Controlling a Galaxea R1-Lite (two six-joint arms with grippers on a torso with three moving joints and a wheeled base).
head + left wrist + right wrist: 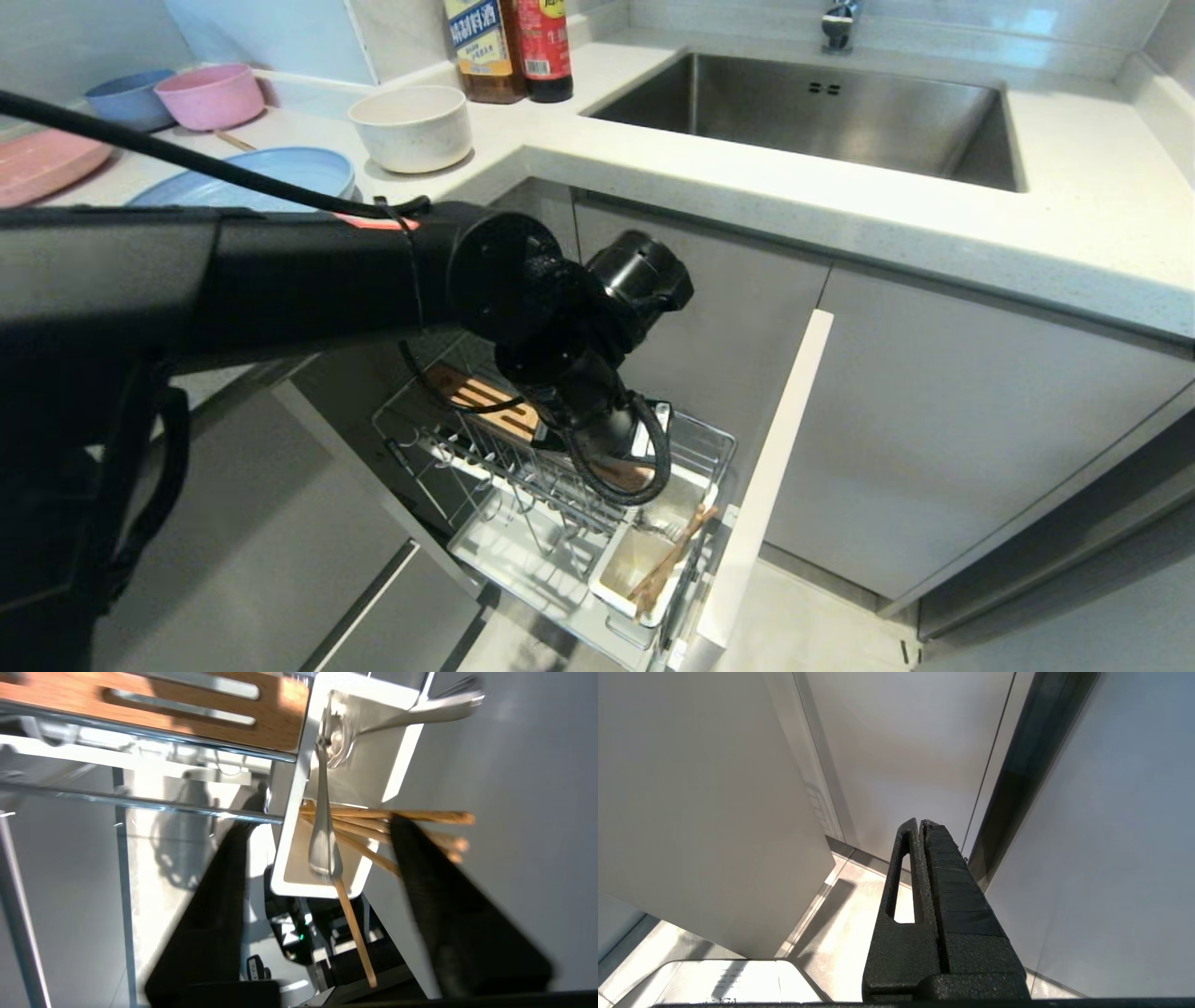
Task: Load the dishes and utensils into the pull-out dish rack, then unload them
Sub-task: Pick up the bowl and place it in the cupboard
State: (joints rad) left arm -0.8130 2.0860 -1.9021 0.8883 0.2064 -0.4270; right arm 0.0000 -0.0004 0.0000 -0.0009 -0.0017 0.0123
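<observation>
1. Head view: the left arm reached across from the left and bent down over the pull-out dish rack point(560, 523), which stood drawn out from under the surface point(1074, 224) below its front edge. The left tool itself was hidden behind the wrist, low over the rack's front end. The white utensil cup point(621, 579) sat at the rack's front end, against the narrow cabinet front point(766, 485), with the chopsticks point(667, 560) leaning in it and the fork point(658, 529) only partly visible beside them. The pale blue plate point(280, 173) and the cream bowl point(411, 126) stood on the surface near its inner front corner, the bowl just behind the plate. A pink plate point(42, 163), a small pink bowl point(210, 93) and a small blue bowl point(126, 98) sat toward the far left; two bottles point(509, 47) stood at the back beside the sink point(812, 117).

2. Left wrist view: the left tool point(317, 863) stood partly open, its fingers point(444, 891) straddling the cup (one finger crossing the chopstick ends), gripping nothing that I could tell. The fork lay inside the cup across the chopsticks.

3. Right wrist view: the right tool point(922, 826) was closed and empty, hanging near cabinet panels above the floor point(850, 914).
</observation>
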